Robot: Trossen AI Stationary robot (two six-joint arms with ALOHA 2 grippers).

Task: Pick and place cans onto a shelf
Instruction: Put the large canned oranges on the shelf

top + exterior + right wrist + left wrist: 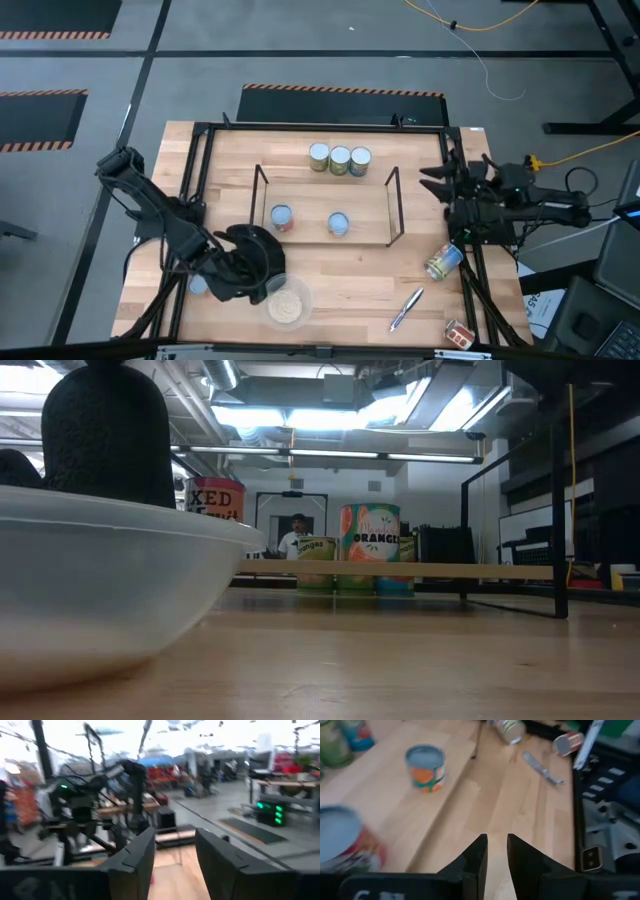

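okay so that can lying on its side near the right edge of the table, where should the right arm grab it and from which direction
The tipped can lies on its side, so its round wall faces up. Come from straight above with the right end effector, fingers closing across the curved wall at mid-length, one finger on each long side. Its end faces are probably harder to reach, with the table frame right beside it.

Clear bowl point(287, 304) of grains, silver pen point(406, 308) nearby

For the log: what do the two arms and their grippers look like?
Both arms are dark, near-black jointed links. The left gripper has two flat, dark, wedge-shaped fingers. The right gripper has broader dark fingers of the same kind. The right arm carries black cabling. No markings can be read.
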